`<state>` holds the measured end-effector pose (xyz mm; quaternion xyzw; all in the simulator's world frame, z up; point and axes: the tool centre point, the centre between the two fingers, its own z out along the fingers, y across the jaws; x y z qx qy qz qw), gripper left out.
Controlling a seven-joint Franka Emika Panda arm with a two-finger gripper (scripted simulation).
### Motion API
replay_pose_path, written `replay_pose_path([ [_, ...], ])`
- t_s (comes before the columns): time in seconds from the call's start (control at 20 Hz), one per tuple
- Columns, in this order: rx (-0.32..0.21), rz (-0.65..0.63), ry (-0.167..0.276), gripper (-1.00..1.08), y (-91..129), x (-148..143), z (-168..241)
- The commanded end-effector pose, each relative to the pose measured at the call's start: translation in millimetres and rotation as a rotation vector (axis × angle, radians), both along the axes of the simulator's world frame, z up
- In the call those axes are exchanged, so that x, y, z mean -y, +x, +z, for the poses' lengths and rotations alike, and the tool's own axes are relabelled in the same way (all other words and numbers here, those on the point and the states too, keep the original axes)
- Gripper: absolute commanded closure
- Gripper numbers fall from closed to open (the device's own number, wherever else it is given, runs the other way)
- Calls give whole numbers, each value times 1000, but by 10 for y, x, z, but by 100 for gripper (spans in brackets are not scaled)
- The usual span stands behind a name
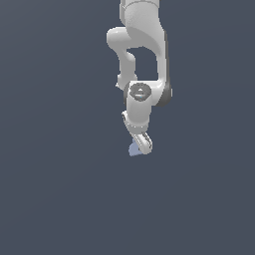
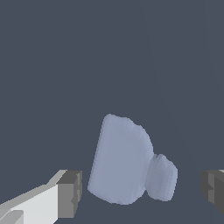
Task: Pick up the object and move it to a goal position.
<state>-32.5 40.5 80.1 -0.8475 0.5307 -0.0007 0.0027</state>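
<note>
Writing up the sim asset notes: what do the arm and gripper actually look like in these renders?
The arm is glossy white with rounded, bulbous link casings and darker grey bands at the joint seams. A grey circular cap sits on the wrist joint. The gripper is white too; in the wrist view its fingers end in blocky dark grey pads on a white finger body. No cables or markings are visible.

My white arm (image 1: 144, 60) hangs down from the top edge of the exterior view over a plain dark grey-blue floor (image 1: 55, 189). My gripper (image 1: 141, 145) points downward at its end. The object (image 1: 133, 149), a small pale blue-grey lump, peeks out at the fingertips toward the exterior view's left, mostly hidden behind them.
</note>
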Motion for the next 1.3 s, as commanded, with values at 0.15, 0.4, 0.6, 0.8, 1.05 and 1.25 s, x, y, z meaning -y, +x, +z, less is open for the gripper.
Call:
replay_pose_path([
  [0.15,-3,-119,-1,-92,-49,-60,-87],
  [0.4,-4,-189,-2,-92,-80,-94,-138],
  [0.6,-4,-221,-3,-92,-94,-109,-161],
  [0.8,-4,-232,-3,-92,-98,-113,-168],
  [1.05,-5,-228,-3,-92,-99,-112,-219],
  [1.25,-5,-230,-3,-92,-105,-110,-375],
])
